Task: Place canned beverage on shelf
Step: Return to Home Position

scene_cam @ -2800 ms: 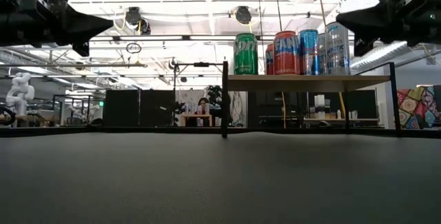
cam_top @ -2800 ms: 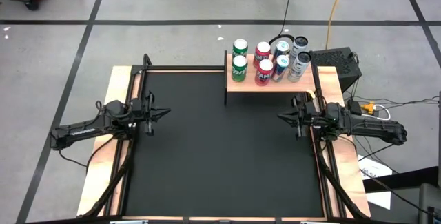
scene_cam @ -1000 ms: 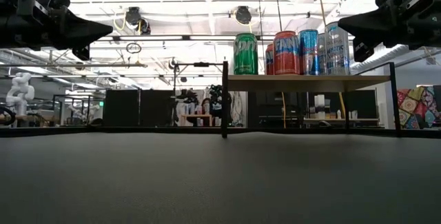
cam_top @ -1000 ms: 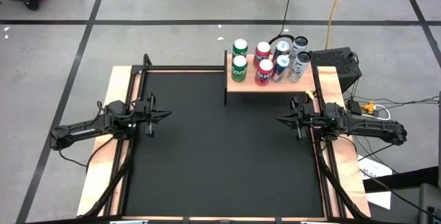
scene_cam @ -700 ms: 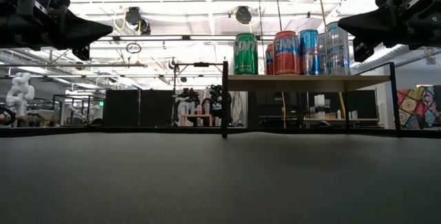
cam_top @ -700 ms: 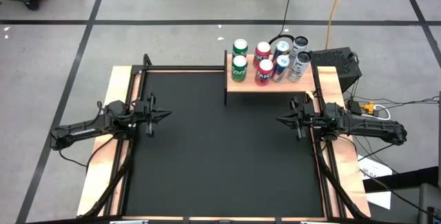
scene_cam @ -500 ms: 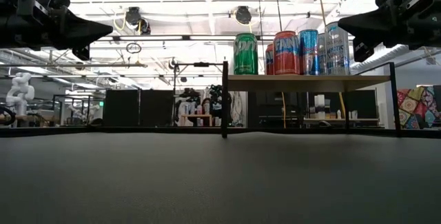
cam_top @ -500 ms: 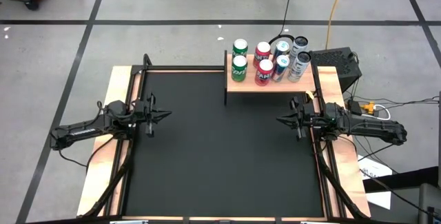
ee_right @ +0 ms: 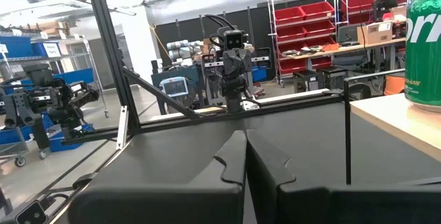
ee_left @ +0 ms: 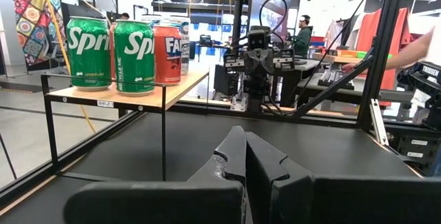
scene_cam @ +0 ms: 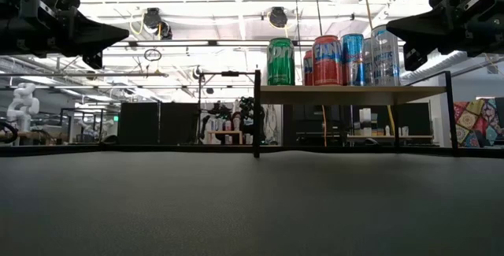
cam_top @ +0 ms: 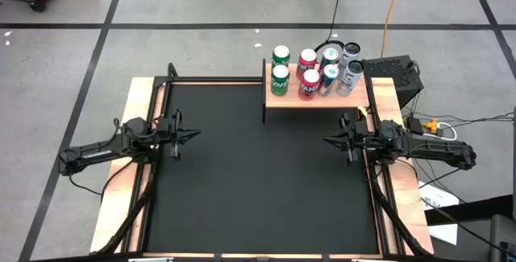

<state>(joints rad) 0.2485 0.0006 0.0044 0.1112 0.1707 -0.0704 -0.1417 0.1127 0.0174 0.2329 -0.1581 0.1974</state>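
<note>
As we look across the worktop [cam_top: 258,181], the left fingers [cam_top: 192,134] hover near its left side, pressed together and holding nothing, pointing toward the middle. Further right, at the far edge, the shelf [cam_top: 316,101] carries eight upright cans in four pairs: two green cans [cam_top: 280,78], two red cans [cam_top: 309,84], two blue cans [cam_top: 329,76] and two white-blue cans [cam_top: 347,74], each pair lined up front to back. In front of the shelf's right end, by the worktop's right side, the right fingers [cam_top: 332,139] point inward, closed tight and empty, well apart from the cans.
</note>
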